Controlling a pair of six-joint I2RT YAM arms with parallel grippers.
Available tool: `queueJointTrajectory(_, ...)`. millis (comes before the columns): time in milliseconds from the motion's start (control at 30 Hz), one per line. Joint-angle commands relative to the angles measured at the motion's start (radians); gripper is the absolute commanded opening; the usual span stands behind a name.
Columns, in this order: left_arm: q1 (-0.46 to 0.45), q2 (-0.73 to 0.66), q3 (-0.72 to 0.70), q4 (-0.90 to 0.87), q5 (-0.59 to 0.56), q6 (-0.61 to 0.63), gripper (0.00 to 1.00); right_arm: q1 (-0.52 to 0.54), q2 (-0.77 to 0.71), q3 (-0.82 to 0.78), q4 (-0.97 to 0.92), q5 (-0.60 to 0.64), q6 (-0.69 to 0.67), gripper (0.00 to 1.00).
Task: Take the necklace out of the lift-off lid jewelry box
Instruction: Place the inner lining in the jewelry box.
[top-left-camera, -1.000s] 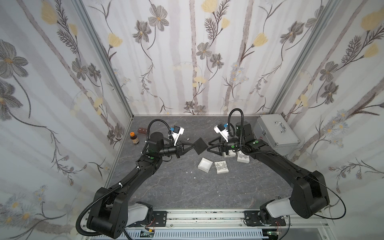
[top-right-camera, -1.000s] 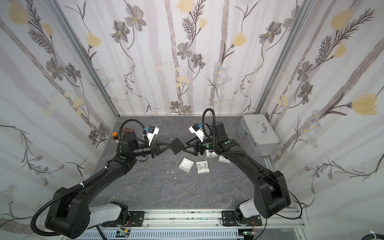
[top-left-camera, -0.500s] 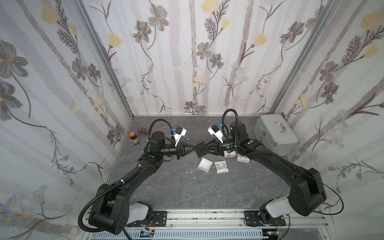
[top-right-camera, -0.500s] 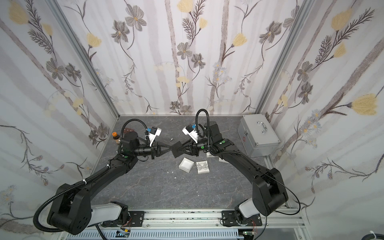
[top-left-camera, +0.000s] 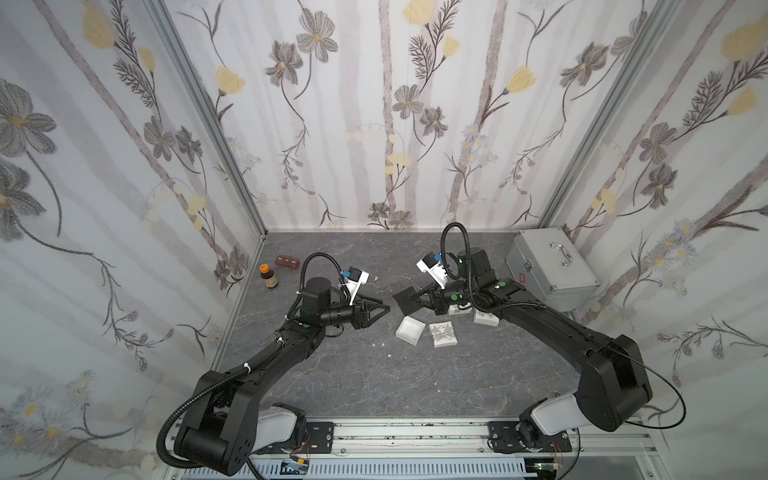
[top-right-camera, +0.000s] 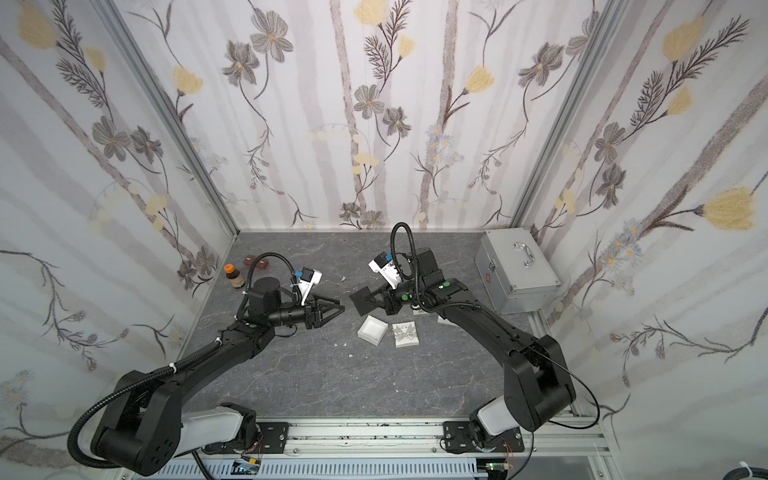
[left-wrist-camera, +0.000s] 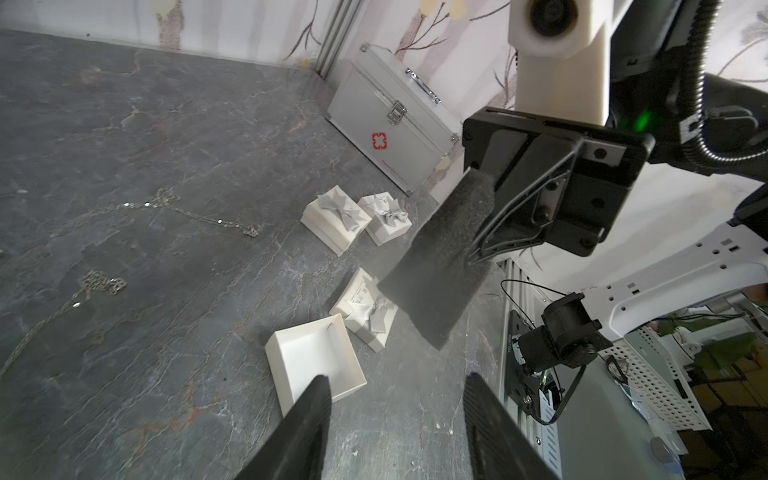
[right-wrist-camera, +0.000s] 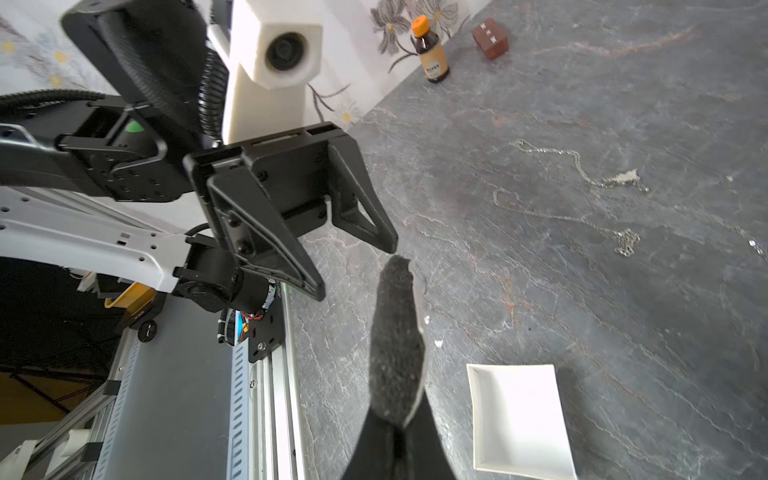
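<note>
Gripping the dark foam pad (left-wrist-camera: 436, 274) is the right gripper (right-wrist-camera: 397, 424) — left gripper (left-wrist-camera: 397, 395) parted.

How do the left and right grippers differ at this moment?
The left gripper has its jaws apart and holds nothing; the right gripper is shut on the black foam pad. In the right wrist view, the left gripper's fingers show spread wide, the right gripper's pinched together. Both hang above the table, tips facing each other, near the open white box.
</note>
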Motion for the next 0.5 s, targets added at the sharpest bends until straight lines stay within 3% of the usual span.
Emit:
queueJointTrajectory(0, -0.02, -0.041, -0.02, -0.075, -0.13, 0.054, 0.53, 0.002, 0.048, 0.003, -0.123, 0.127, -0.041, 0.01)
queueJointTrajectory(133, -0.096, -0.074, -0.046, -0.165, -0.336, 0.105, 0.6, 0.006, 0.149, 0.021, -0.214, 0.229, -0.038, 0.0)
queueJointTrajectory(233, -0.158, -0.067, -0.083, -0.137, -0.417, 0.099, 0.6, 0.012, 0.207, 0.039, -0.251, 0.231, -0.037, 0.0)
queueJointTrajectory(333, -0.213, -0.048, -0.118, -0.092, -0.456, 0.08, 0.6, 0.022, 0.24, 0.061, -0.267, 0.234, -0.041, 0.0)
queueJointTrajectory(467, -0.253, 0.013, -0.145, -0.025, -0.431, 0.067, 0.5, 0.029, 0.28, 0.098, -0.285, 0.233, -0.045, 0.0)
